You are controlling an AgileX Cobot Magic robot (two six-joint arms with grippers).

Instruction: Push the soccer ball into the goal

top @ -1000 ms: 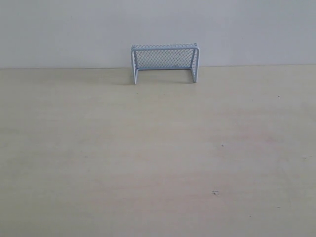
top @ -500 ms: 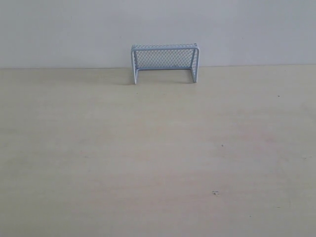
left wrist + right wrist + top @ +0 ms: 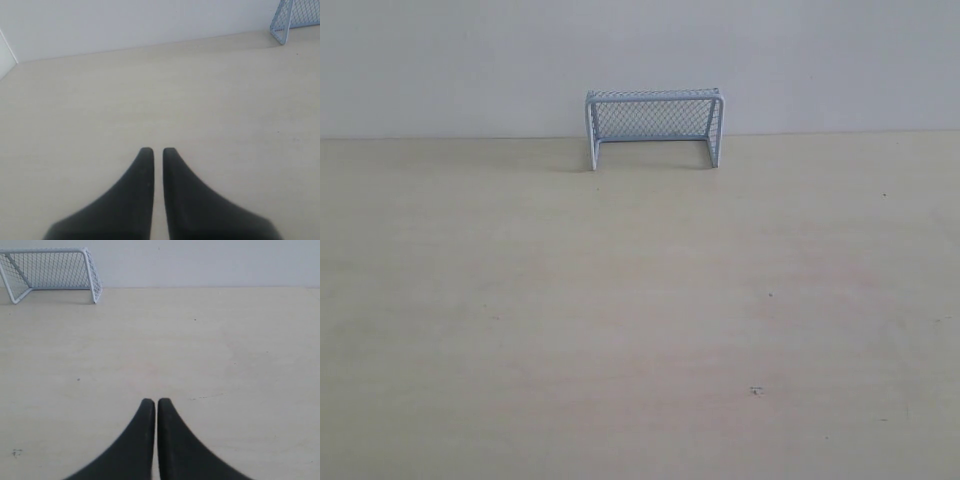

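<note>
Left gripper (image 3: 157,150), right gripper (image 3: 156,401) — jaws together | goal (image 3: 655,118) upright (near wall (image 3: 440,60))

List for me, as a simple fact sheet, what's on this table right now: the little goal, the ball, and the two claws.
goal: upright at the far edge of the table, in front of the wall, open mouth toward the exterior camera, nothing inside
soccer ball: not seen in any view
left gripper: fingers almost together, holding nothing, above bare table
right gripper: fingers together, holding nothing, above bare table
table: pale wood with a few small dark specks
wall: plain white
</note>
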